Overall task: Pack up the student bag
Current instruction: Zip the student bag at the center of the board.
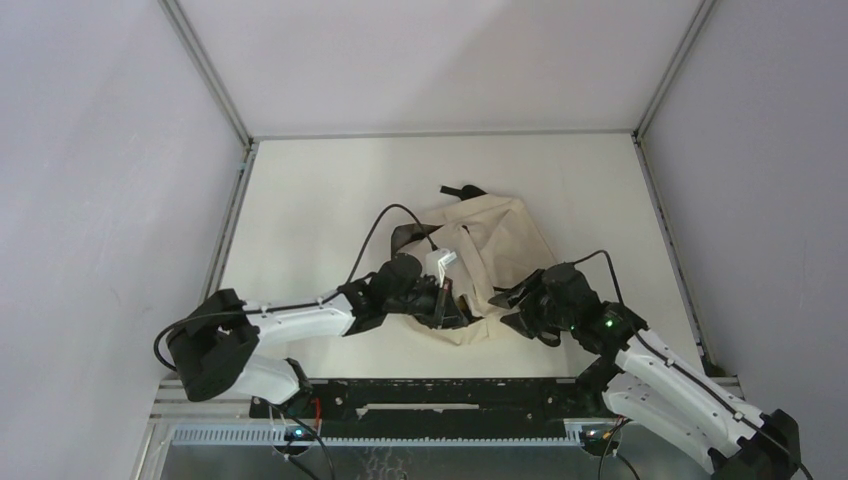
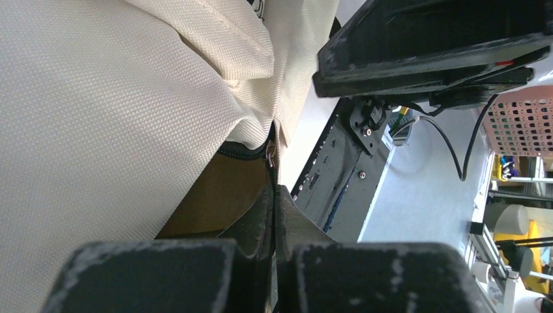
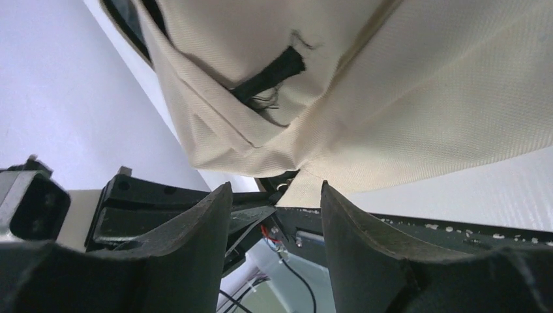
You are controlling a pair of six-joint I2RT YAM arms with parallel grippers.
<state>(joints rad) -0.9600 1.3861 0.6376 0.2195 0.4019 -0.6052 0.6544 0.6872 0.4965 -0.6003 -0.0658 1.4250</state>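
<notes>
Top external: soft cream canvas backpack (image 1: 505,240) slumped mid white table (image 1: 320,200) | left gripper (image 2: 274,192) pressed together below small metal zip pull (image 2: 269,154), its black cord held | right gripper (image 3: 275,190) spread at a bag corner | risk: limp fabric slips free, opening collapses

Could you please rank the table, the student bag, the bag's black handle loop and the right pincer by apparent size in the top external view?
1. table
2. student bag
3. right pincer
4. black handle loop
</notes>
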